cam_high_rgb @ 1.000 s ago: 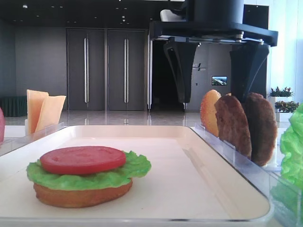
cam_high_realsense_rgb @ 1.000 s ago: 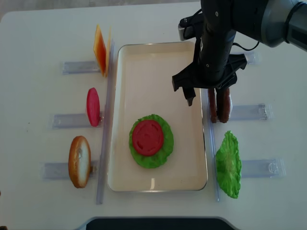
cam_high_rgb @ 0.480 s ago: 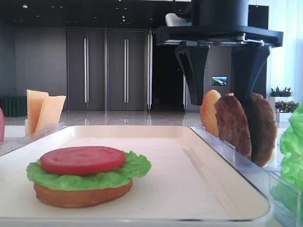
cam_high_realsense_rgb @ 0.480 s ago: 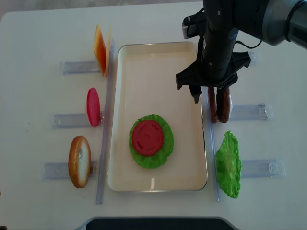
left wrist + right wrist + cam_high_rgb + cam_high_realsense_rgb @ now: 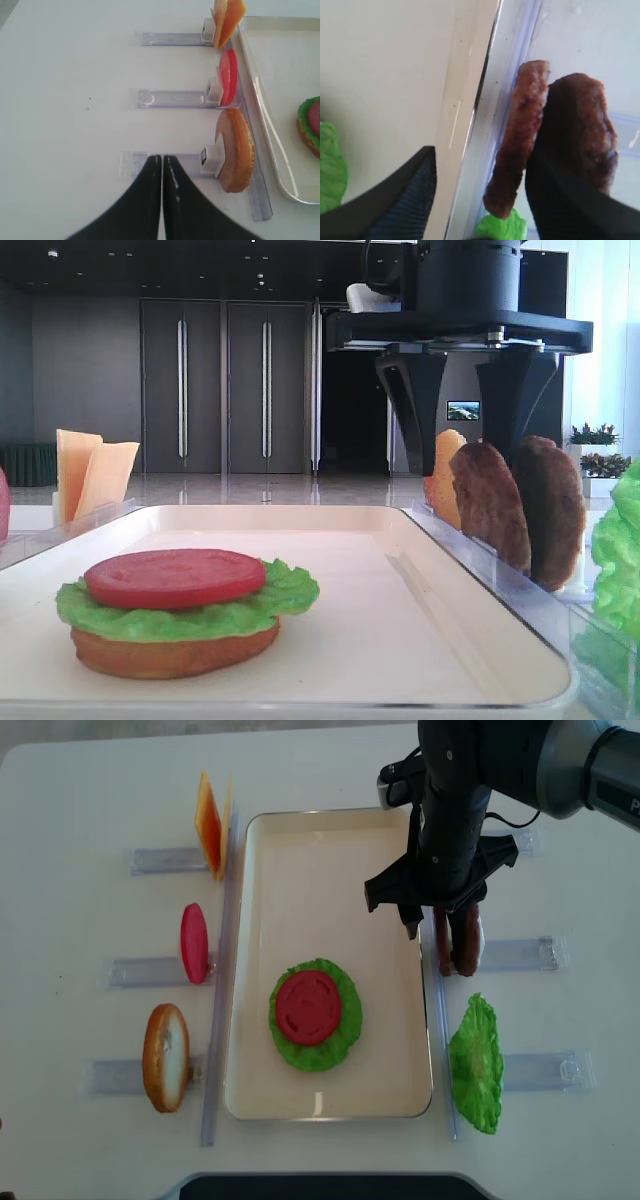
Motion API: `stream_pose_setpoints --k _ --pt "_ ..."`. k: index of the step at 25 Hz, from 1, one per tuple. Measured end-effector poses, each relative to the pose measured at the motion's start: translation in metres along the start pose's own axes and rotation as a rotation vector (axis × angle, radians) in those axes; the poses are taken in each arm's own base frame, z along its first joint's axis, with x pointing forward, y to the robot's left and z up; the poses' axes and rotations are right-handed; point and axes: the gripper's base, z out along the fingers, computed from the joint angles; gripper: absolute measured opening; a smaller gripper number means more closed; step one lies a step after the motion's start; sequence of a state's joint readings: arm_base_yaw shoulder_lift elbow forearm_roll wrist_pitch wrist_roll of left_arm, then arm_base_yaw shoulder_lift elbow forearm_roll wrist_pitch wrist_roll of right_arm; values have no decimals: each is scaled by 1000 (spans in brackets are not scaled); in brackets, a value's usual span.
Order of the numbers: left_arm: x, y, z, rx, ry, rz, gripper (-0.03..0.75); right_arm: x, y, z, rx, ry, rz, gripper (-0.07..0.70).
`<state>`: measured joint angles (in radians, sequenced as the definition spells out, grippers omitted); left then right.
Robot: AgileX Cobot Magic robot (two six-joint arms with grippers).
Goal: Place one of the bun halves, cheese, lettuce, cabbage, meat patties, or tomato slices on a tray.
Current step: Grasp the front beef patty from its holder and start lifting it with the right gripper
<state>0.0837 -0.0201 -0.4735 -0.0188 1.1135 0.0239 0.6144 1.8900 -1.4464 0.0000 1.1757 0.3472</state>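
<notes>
R hand (image 5: 437,923) sits over the meat patties (image 5: 456,942), just off the tray (image 5: 330,850) right rim. Wrist cam: one finger (image 5: 570,165) between the two patties, other finger on tray side, so near patty (image 5: 517,145) is straddled. Jaws apart, can't tell if they grip it. Patties upright in their clear holder (image 5: 510,954). On tray: bun half (image 5: 175,650), lettuce (image 5: 345,1020), tomato slice (image 5: 308,1007) stacked. L hand (image 5: 162,165) clenched, empty, over desk (image 5: 65,100) left of tray, by spare bun (image 5: 235,150).
</notes>
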Motion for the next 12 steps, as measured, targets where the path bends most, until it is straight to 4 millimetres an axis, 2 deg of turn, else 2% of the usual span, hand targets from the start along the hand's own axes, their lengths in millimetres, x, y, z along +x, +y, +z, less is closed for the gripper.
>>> stream_pose_setpoints --k 4,12 --pt "0 0 0 0 0 0 -1 -1 0 0 -2 -7 0 350" --pt "0 0 0 0 0 0 -1 -3 -5 0 8 -14 8 197"
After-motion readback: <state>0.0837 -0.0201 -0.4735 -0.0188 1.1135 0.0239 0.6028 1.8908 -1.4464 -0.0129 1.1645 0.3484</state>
